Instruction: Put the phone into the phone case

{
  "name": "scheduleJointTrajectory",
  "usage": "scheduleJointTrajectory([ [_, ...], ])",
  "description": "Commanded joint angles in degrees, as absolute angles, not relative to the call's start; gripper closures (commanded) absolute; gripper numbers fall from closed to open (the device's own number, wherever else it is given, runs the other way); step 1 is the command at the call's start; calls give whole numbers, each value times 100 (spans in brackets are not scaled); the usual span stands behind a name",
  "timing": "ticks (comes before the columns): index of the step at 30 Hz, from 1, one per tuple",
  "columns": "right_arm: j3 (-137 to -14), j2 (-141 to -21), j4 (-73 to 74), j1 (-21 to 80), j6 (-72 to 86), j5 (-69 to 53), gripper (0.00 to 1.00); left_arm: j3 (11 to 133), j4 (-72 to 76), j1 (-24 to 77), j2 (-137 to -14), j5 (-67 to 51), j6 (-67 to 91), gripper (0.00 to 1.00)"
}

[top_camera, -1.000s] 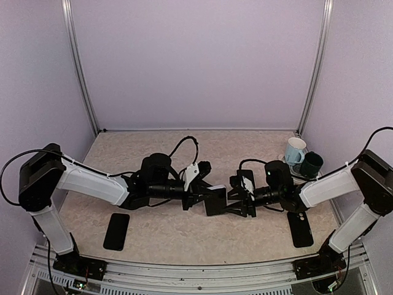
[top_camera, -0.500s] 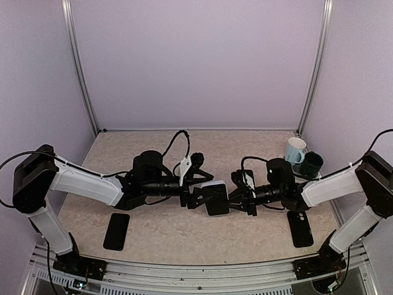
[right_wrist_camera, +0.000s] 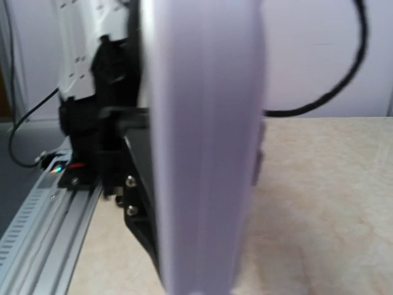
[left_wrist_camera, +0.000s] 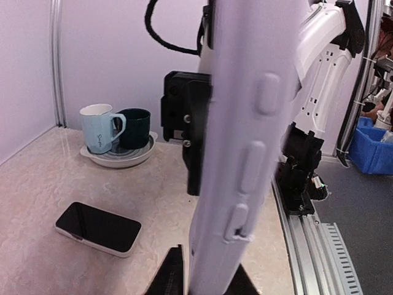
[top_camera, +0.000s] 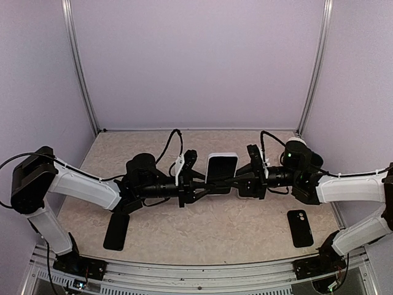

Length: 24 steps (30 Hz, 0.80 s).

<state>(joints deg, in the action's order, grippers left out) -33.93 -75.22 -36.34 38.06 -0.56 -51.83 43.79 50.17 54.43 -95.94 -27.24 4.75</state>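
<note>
A lavender phone case (top_camera: 221, 173) with a dark phone face inside its rim stands upright above the table's middle. My left gripper (top_camera: 204, 186) is shut on its lower left edge. My right gripper (top_camera: 237, 182) is shut on its lower right edge. In the left wrist view the case's side (left_wrist_camera: 245, 147) with its button bumps rises from between my two dark fingers (left_wrist_camera: 169, 276). In the right wrist view the case's edge (right_wrist_camera: 202, 153) fills the middle and hides my fingers.
A black phone-shaped slab (top_camera: 116, 230) lies at the front left, partly under my left arm. Another with a camera cutout (top_camera: 300, 228) lies at the front right and is hidden in the left wrist view (left_wrist_camera: 98, 228). A pale mug (top_camera: 295, 149) and a dark green mug (top_camera: 311, 163) stand on a plate at the back right.
The case was low and tilted flat between the grippers; now it is raised and turned upright, its face toward the top camera. Both grippers moved back and up with it.
</note>
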Motion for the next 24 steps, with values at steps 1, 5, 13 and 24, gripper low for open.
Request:
scheduleJointTrajectory([
  [1,-3556,-7209,-4096,3770,314,-5354,100,4575,5297,5492,-9653,-2739,515,100],
  [5,-3577,-7010,-3911,3770,320,-5241,100,4427,5364,5515,-9551,-2693,471,100],
  [13,-3535,-6821,-4351,3780,589,-5122,100,4740,5662,5677,-9876,-2766,582,23],
  [24,-3673,-6845,-4839,3876,868,-5182,100,4965,8756,6118,-11055,-2559,1376,63],
])
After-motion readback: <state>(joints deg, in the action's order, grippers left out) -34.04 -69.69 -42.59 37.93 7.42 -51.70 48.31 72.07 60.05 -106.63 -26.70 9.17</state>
